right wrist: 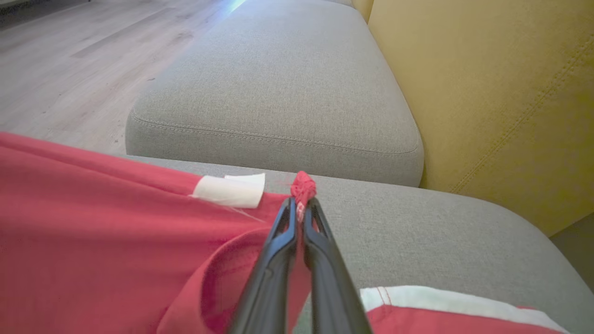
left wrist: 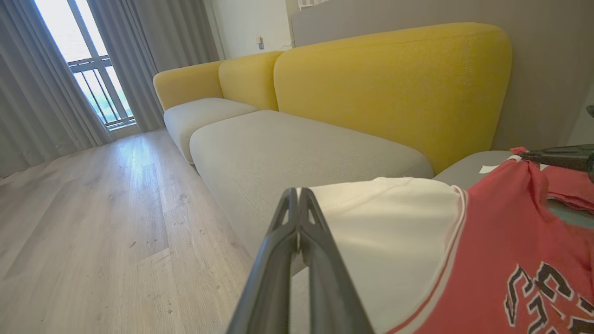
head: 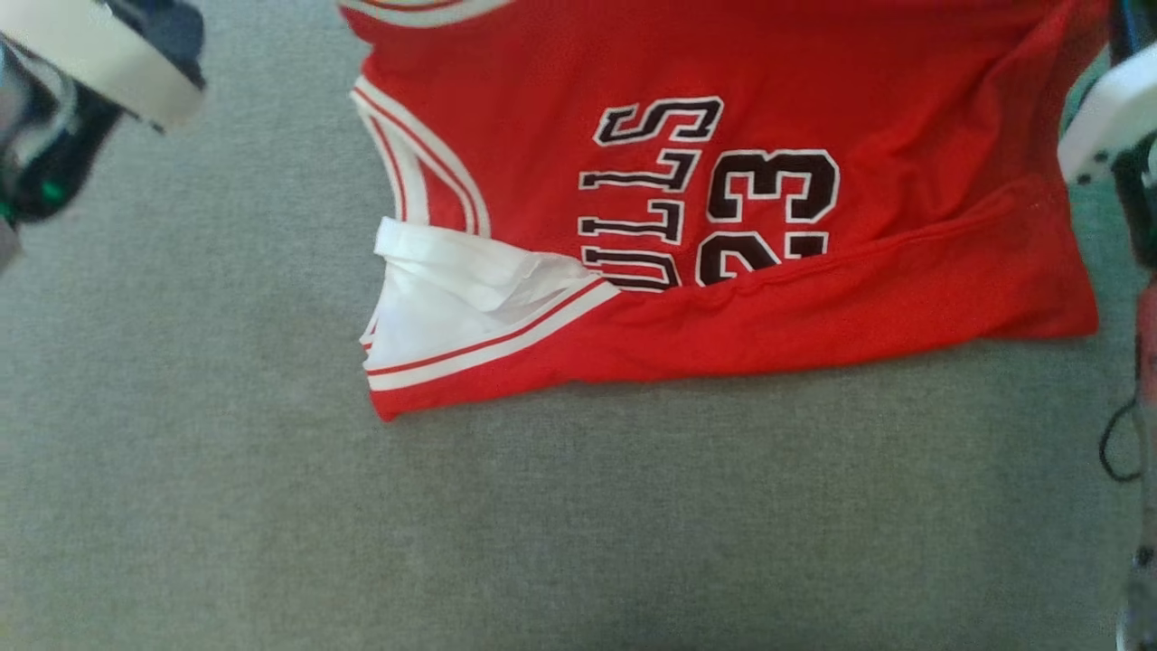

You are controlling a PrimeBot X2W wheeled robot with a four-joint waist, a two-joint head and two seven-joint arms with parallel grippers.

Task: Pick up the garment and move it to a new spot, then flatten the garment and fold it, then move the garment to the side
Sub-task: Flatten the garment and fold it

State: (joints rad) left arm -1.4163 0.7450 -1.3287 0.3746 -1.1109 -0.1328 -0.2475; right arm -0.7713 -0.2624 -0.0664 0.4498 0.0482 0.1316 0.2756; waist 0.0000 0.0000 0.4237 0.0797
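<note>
The garment (head: 904, 72) is a red jersey with white trim and black "23" lettering, lying on a grey sofa seat (head: 271, 506). Its near edge is folded over, and the white inside (head: 452, 298) shows at the left. My left gripper (left wrist: 298, 192) is shut, and the jersey's white edge (left wrist: 394, 222) runs out from its tips. A bunched red corner (right wrist: 303, 184) is pinched in my shut right gripper (right wrist: 300, 204). In the head view my pale left forearm (head: 90, 63) sits at the upper left. My right forearm (head: 1107, 117) sits at the right edge.
Yellow backrests (left wrist: 394, 88) stand behind the grey seat cushions (right wrist: 278, 83). A wooden floor (left wrist: 93, 222) runs to the curtains (left wrist: 32, 93) and a balcony window (left wrist: 88, 60). A black cable (head: 1116, 443) hangs at the right edge of the head view.
</note>
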